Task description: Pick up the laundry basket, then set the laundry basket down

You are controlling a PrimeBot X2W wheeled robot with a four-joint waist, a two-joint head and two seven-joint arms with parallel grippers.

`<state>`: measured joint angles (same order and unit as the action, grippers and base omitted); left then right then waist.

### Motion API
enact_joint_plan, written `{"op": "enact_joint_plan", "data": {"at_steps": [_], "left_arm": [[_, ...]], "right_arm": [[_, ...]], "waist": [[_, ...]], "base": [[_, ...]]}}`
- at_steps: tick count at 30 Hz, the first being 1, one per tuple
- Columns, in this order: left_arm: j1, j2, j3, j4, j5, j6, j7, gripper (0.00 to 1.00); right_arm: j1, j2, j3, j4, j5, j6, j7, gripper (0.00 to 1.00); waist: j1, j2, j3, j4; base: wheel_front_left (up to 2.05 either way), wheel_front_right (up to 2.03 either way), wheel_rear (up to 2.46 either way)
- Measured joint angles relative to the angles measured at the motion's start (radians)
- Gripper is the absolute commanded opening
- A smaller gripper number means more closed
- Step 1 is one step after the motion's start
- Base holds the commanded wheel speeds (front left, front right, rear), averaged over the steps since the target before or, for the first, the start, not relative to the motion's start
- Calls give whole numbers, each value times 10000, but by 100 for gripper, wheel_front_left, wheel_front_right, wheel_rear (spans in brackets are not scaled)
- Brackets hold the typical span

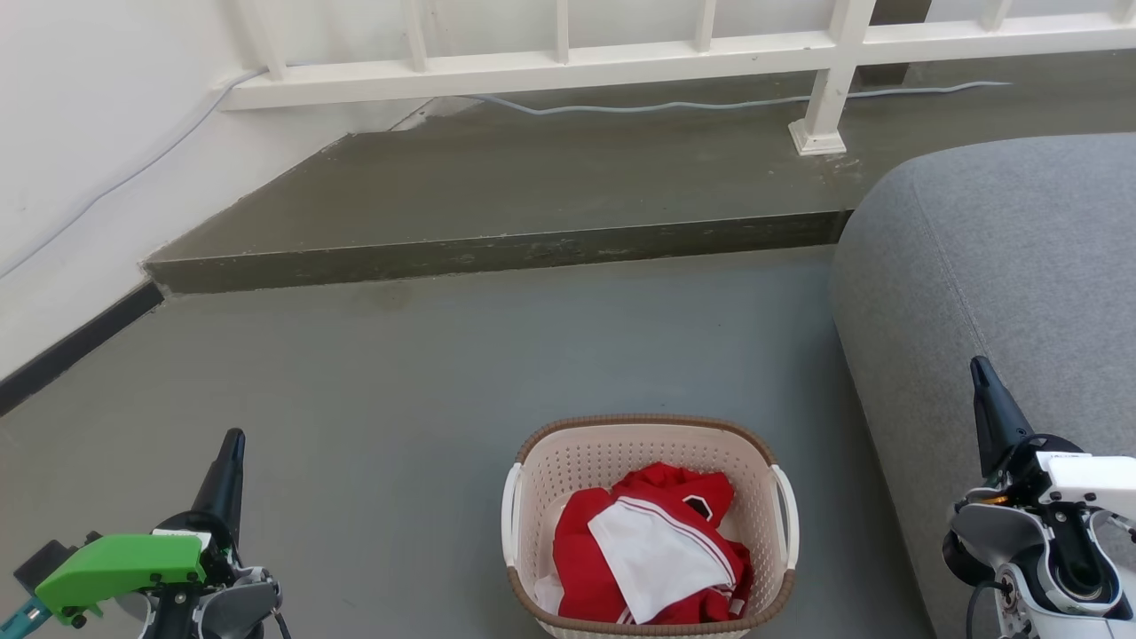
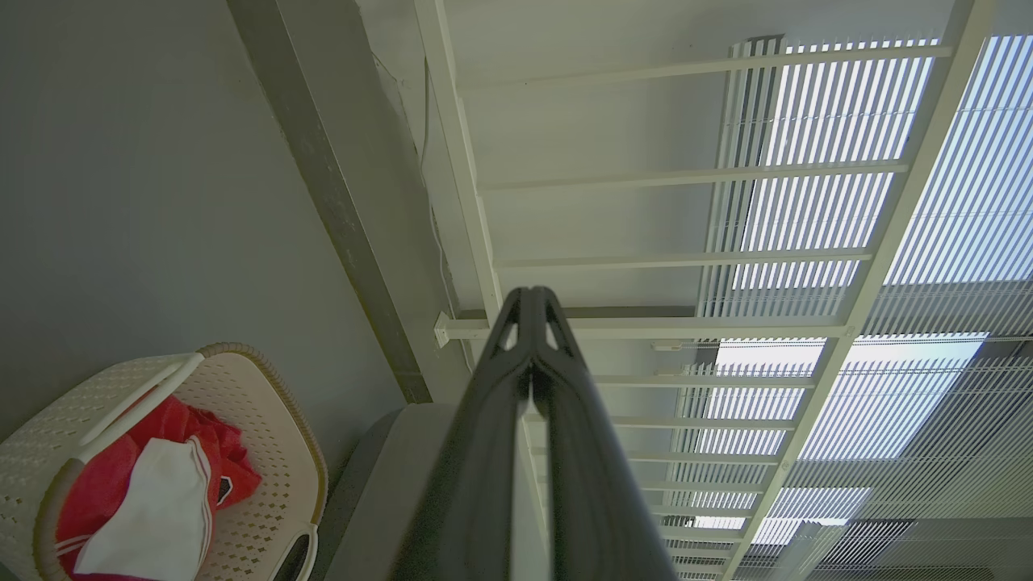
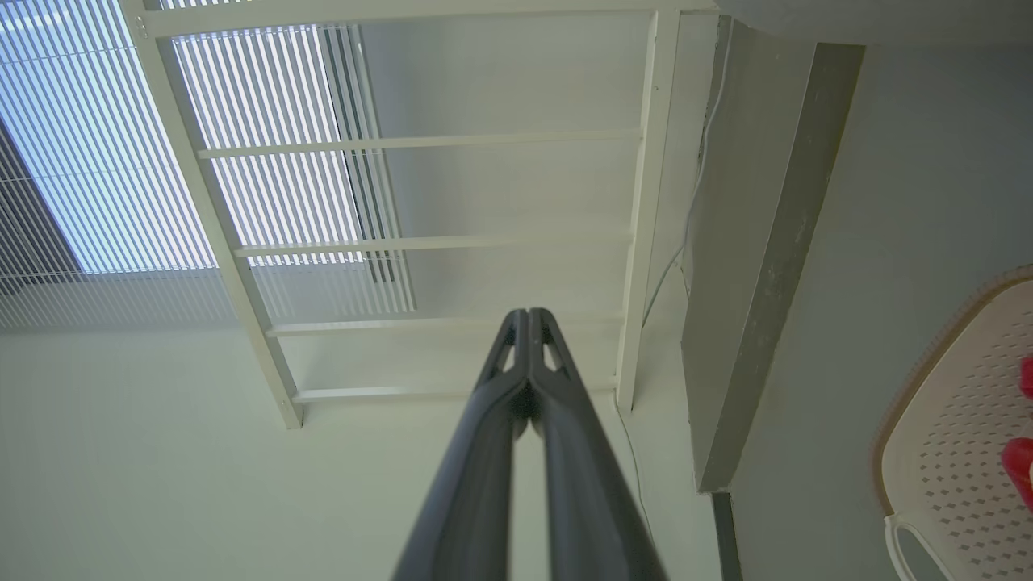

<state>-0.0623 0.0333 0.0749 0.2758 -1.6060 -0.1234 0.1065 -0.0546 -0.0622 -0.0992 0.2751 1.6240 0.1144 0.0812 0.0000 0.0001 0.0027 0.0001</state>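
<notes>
Laundry basket (image 1: pixel 621 461) sits upright on the grey floor (image 1: pixel 444 373), low and centre in the head view, between your two arms. Red and white clothes (image 1: pixel 652 550) are heaped inside. The grey sofa (image 1: pixel 994 266) is just beside it on your right. A low step (image 1: pixel 497 253) and a white railing (image 1: pixel 550 62) lie well beyond.

Left gripper (image 1: pixel 229 470): fingers pressed together, nothing between them, well apart from the basket. The left wrist view confirms it: the tips (image 2: pixel 531 303) meet and point up at the railing, with the basket (image 2: pixel 266 420) off to the lower left.

Right gripper (image 1: pixel 983 382): also pressed together and holding nothing, out over the sofa edge. In the right wrist view the tips (image 3: pixel 529 319) meet, and a corner of the basket (image 3: pixel 944 452) shows at the far right.

Step in hand, as a judgement: the pictures do not settle it. A basket resting on the floor with both arms clear fits the moment ahead of a lift, and equally the moment after a set-down.

Note for any grip on it: your fingers would have to spread, as both pairs are now closed. The white side handles (image 1: pixel 510 515) look the likeliest holds, one facing each arm. The load looks soft and light. Mind the sofa crowding your right side.
</notes>
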Motion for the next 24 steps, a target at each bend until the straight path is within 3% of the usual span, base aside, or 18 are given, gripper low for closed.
{"op": "enact_joint_plan", "data": {"at_steps": [24], "left_arm": [[0, 0, 13, 0, 0, 0, 27, 0]], "right_arm": [[-2, 2, -19, 0, 52, 2, 2, 0]], "waist": [[0, 0, 1, -1]], "base": [[0, 0, 0]]}}
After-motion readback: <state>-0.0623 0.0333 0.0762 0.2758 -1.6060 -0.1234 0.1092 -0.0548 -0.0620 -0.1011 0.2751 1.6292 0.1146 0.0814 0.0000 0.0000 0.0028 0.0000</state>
